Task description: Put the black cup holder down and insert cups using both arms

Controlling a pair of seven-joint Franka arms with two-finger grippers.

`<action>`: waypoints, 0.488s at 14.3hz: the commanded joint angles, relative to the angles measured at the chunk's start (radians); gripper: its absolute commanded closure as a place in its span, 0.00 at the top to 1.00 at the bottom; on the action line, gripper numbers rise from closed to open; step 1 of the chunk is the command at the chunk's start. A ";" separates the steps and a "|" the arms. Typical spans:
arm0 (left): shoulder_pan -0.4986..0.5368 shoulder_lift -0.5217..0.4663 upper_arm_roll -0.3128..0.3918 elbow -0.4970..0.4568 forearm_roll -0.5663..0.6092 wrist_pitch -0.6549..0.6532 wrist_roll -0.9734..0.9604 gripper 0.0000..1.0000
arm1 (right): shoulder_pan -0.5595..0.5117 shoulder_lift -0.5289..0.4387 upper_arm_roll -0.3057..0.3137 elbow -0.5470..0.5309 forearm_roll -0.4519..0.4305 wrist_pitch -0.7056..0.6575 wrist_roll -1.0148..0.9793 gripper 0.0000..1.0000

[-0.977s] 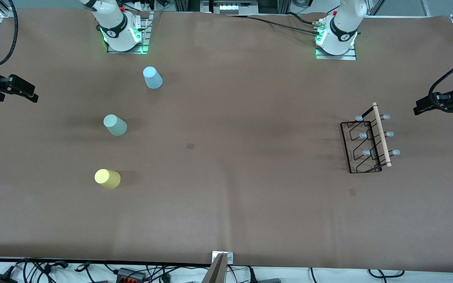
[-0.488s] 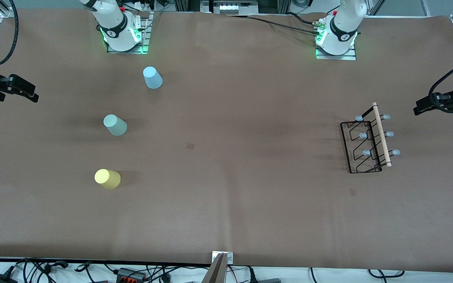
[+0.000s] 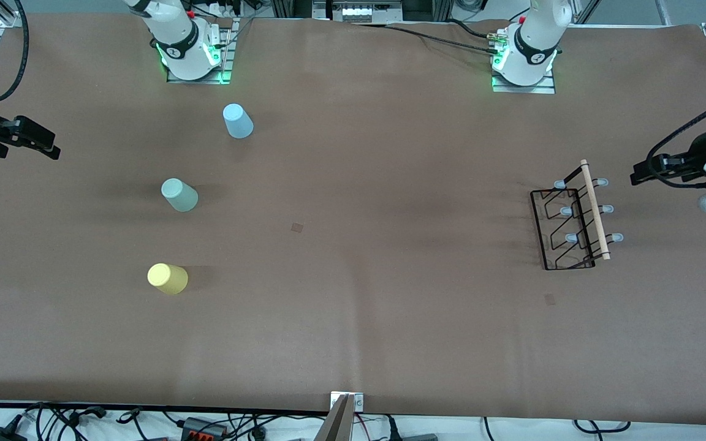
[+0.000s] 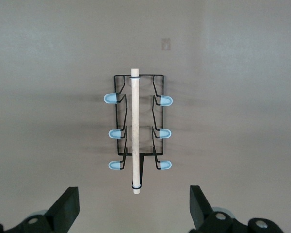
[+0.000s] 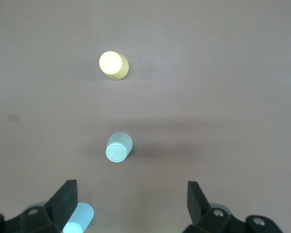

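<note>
Black cup holder [image 3: 573,217] upright toward left arm's end, untouched. Three cups [image 3: 179,195] inverted toward right arm's end, well apart. Left gripper [image 4: 133,206] wide, empty, beside rack; right gripper [image 5: 131,204] wide, empty. Risk: thin wire slipping or tipping under off-centre grasp.

1. Even, soft overhead light on the matte brown paper-covered table [image 3: 353,318]; no glare.
2. Faint, diffuse shadows beside the small yellow plastic tumbler [image 3: 168,278].
3. Wrist views look dimmer and greyer.
</note>
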 commanded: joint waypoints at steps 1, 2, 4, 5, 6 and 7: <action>0.008 0.040 -0.001 -0.006 -0.019 0.007 0.085 1.00 | -0.002 -0.013 0.003 -0.006 0.001 -0.009 -0.008 1.00; 0.008 0.043 -0.001 -0.033 -0.019 0.042 0.085 1.00 | -0.002 -0.013 0.003 -0.006 0.001 -0.009 -0.009 1.00; 0.011 0.032 -0.001 -0.140 -0.019 0.155 0.085 1.00 | -0.002 -0.013 0.004 -0.006 -0.001 -0.009 -0.009 1.00; 0.014 0.021 -0.001 -0.206 -0.019 0.229 0.085 1.00 | -0.001 -0.013 0.004 -0.006 -0.001 -0.009 -0.011 1.00; 0.011 -0.006 -0.001 -0.292 -0.019 0.313 0.086 1.00 | -0.001 -0.013 0.004 -0.006 -0.001 -0.009 -0.011 1.00; 0.010 -0.023 -0.003 -0.355 -0.019 0.377 0.088 1.00 | -0.002 -0.013 0.004 -0.006 -0.001 -0.009 -0.009 1.00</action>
